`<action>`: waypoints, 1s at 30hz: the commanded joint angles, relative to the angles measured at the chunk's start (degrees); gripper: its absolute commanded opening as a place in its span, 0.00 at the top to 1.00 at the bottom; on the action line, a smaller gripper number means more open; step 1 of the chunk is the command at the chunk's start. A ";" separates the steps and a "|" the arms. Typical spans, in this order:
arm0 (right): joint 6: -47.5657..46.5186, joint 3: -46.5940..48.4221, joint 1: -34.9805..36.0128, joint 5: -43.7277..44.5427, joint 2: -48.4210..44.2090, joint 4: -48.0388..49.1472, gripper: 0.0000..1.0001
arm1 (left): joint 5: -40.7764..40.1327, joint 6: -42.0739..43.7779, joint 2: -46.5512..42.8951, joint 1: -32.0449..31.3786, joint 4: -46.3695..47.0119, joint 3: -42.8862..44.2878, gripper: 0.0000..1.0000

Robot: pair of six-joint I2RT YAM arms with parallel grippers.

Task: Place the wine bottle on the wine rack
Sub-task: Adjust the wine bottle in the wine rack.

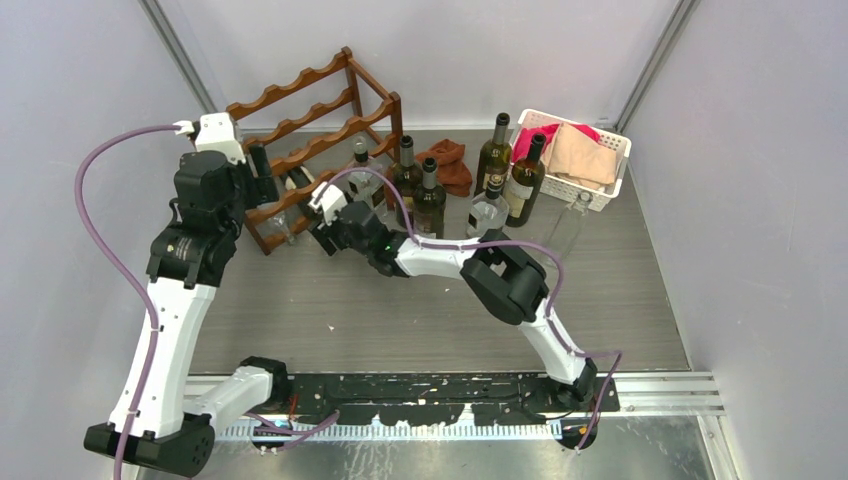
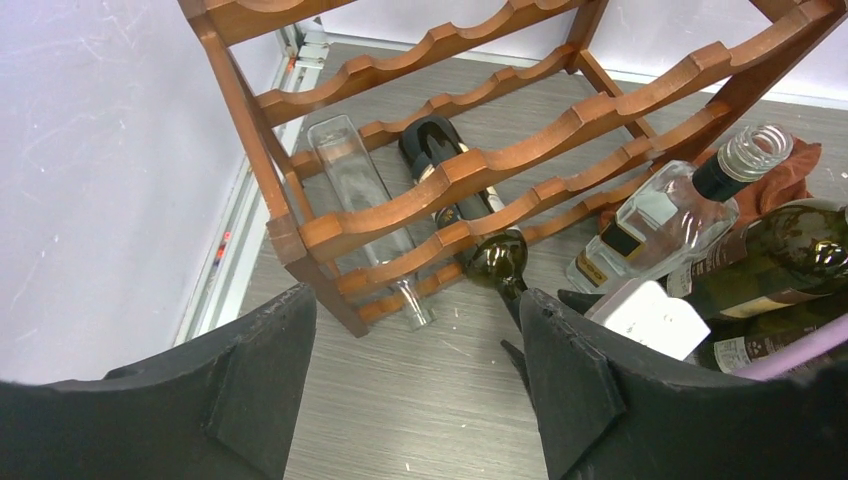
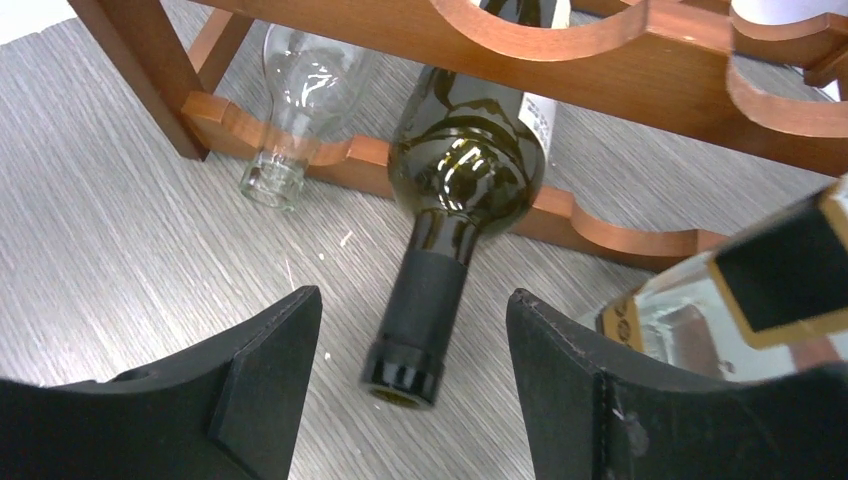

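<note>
I am reading the right gripper [image 3: 410,300] as wide open, its fingers flanking the neck of the wine bottle [image 3: 465,170] without touching it. The bottle is lying in the lowest tier of the wine rack [image 3: 620,60], beside a clear bottle [image 3: 290,100]. The left gripper [image 2: 415,300] is hanging open and empty above. I am treating the glass as rigid, heavy, slick and breakable; the matte neck sleeve is offering the surest hold. The white basket [image 1: 590,197] is holding cloths [image 1: 585,155].

white arms [image 1: 165,340], black joints, purple cables [image 1: 90,155], black jaws.
</note>
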 commanded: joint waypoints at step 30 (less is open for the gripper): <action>9.68 6.77 1.85 12.69 6.34 0.39 0.98 | 1.20 -8.19 1.98 7.59 5.18 -3.01 0.23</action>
